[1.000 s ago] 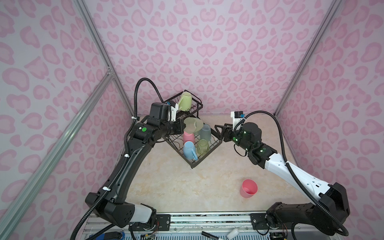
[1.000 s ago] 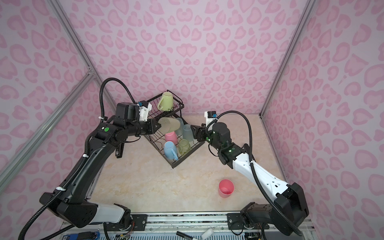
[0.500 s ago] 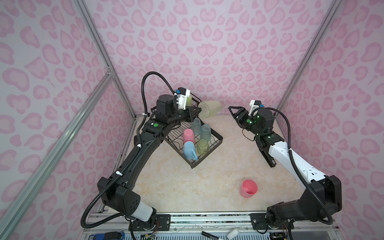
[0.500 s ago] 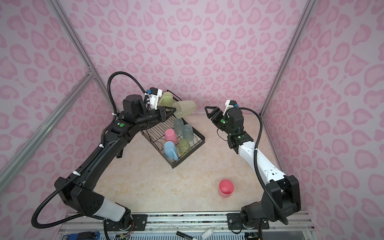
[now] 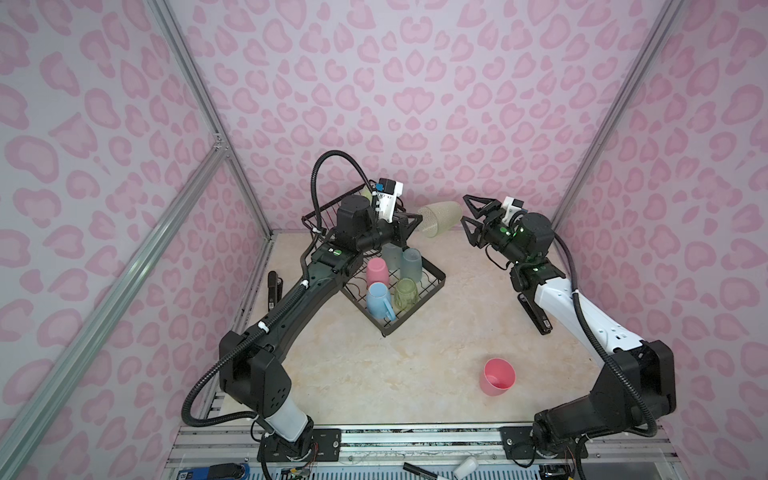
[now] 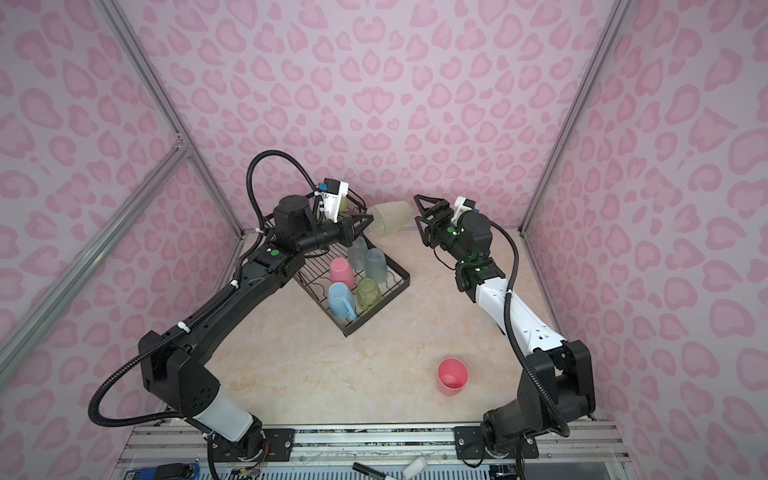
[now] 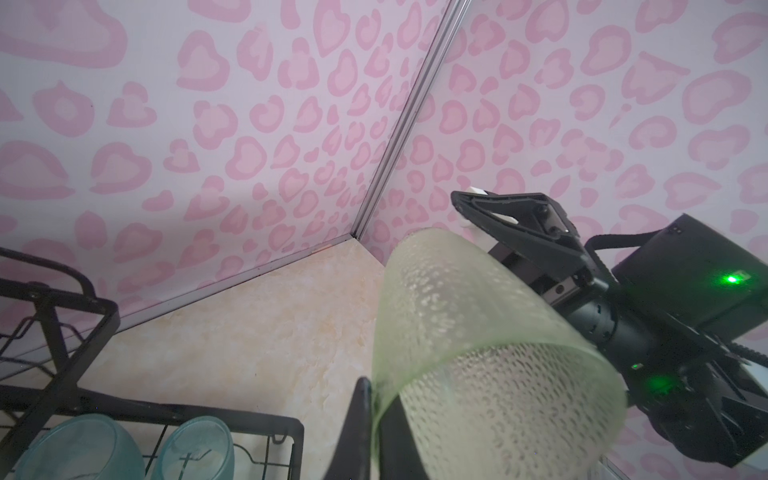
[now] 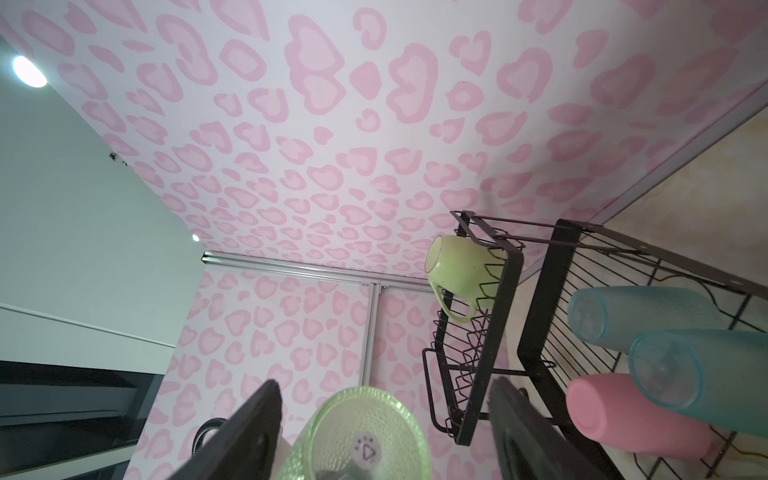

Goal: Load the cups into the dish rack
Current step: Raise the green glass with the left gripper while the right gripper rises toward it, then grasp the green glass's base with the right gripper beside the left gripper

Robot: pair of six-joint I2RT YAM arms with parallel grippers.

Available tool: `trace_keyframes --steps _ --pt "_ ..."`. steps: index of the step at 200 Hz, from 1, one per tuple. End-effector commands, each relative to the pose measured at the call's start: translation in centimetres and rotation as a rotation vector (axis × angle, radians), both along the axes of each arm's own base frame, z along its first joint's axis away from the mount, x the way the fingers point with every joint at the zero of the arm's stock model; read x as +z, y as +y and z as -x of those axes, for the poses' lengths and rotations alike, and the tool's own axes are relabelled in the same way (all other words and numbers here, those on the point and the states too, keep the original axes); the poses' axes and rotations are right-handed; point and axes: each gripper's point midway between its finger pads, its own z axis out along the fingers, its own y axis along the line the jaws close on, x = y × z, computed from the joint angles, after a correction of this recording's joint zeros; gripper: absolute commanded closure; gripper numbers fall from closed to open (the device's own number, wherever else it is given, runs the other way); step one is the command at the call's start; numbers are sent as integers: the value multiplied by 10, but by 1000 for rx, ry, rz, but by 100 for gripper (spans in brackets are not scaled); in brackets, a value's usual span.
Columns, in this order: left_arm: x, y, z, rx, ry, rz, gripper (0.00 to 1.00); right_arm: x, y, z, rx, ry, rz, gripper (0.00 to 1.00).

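Observation:
A translucent green tumbler [image 5: 440, 218] [image 6: 390, 218] hangs on its side in the air behind the dish rack [image 5: 432, 286]. My left gripper [image 5: 415, 220] [image 7: 374, 399] is shut on the tumbler's [image 7: 478, 332] rim, one finger inside and one outside. My right gripper [image 5: 468, 214] [image 8: 384, 384] stands open, facing the tumbler's base [image 8: 361, 436], its fingers to either side and apart from it. In the lower tray stand a pink cup [image 5: 377, 270], two blue-grey tumblers [image 5: 411, 264], a light-blue mug [image 5: 378, 299] and a green tumbler [image 5: 405, 293]. A lime mug [image 8: 457, 270] sits in the upper basket. Another pink cup [image 5: 498, 377] stands upright on the table.
The pink patterned walls close in on the back and both sides. A black bar [image 5: 272, 286] lies at the table's left edge and another [image 5: 536, 316] under my right arm. A marker [image 5: 419, 471] lies on the front rail.
My left gripper has lifted the green tumbler from over the rack up and to the back right. My right gripper has risen from beside the rack to face the tumbler's base and opened wider.

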Motion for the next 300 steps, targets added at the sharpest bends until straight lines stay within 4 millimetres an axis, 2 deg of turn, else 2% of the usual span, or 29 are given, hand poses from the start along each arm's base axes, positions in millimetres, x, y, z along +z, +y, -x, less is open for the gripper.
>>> trace_keyframes --steps 1,53,109,221,244,271,300 --pt "12 -6 -9 4 -83 21 97 10 -3 2 -7 5 -75 22" --pt "5 -17 -20 2 -89 37 97 3 -3 1 -9 43 -91 21" --pt "13 -19 -17 -9 -100 55 97 -13 -18 -3 -76 88 -46 20" --pt "-6 -49 -21 -74 -54 60 97 -11 11 -15 -12 77 -69 17" --pt "-4 -52 -19 -85 -56 62 97 -11 15 -16 -2 71 -84 20" --pt "-5 -51 -19 -81 -58 59 97 -10 14 -16 -12 63 -86 30" --pt "-2 -49 -18 -70 -68 56 97 -13 12 -17 -23 58 -83 29"
